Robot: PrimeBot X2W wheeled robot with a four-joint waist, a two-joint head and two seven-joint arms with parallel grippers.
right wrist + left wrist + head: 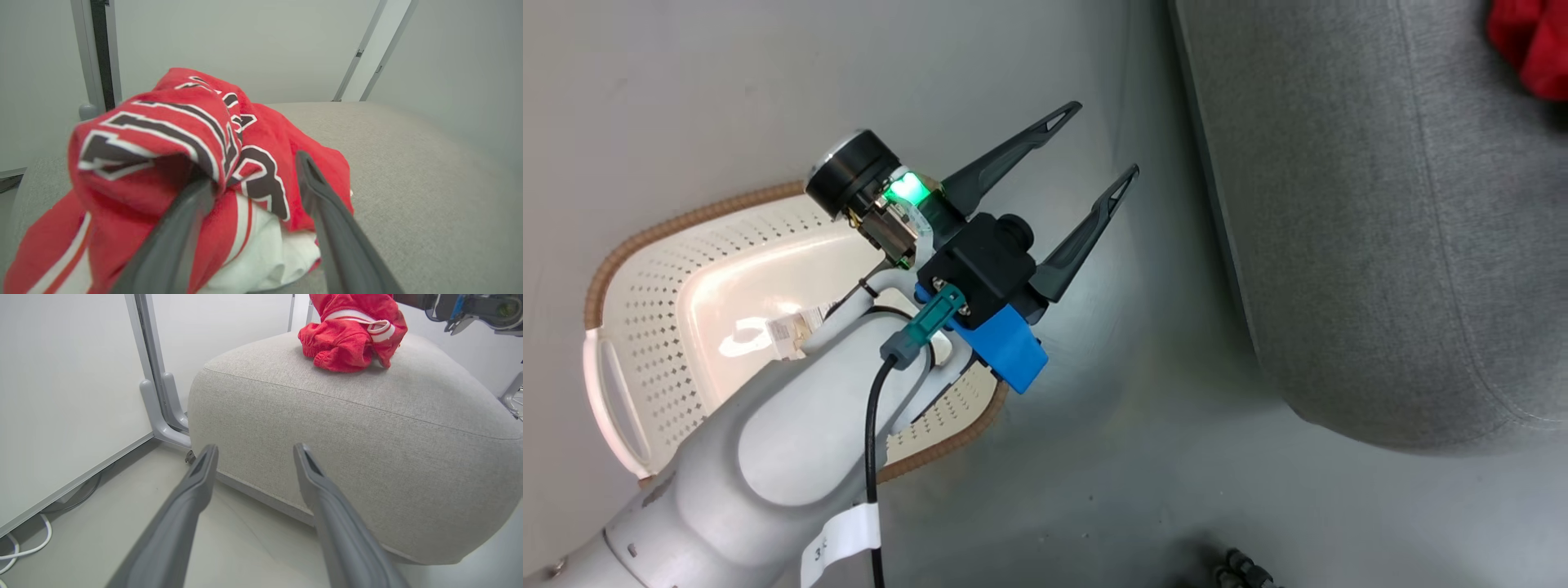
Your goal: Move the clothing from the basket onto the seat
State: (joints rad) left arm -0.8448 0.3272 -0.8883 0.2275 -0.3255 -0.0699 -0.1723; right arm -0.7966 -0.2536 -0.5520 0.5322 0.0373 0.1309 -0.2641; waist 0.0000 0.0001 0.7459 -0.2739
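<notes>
While the soft red fabric clothing [347, 339] is lying bunched in a heap on top of the large grey fabric-upholstered seat [347, 437], the cream perforated plastic basket [645, 327] with its brown woven-look rim is sitting on the floor well apart from it, its inside showing pale, glossy plastic.

In the right wrist view the red jersey [163, 134] is showing dark lettering outlined in white, white stripes and a white patch underneath, all crumpled into loose folds. The right gripper [253, 169] is keeping its fingers spread wide. One finger is poking under a fold of the jersey with its tip hidden, and the other is lying clear beside the fabric, so nothing is being pinched.

The left gripper [1104, 139] is hovering between basket and seat with its fingers wide apart and holding nothing, pointing toward the seat's rounded side and stitched seam.

A smooth pale grey floor [1135, 449] is reflecting light. White wall panels [61, 396] in grey metal frame posts [159, 396] are standing behind the seat, and a white cable [24, 551] is curling at a panel's foot.
</notes>
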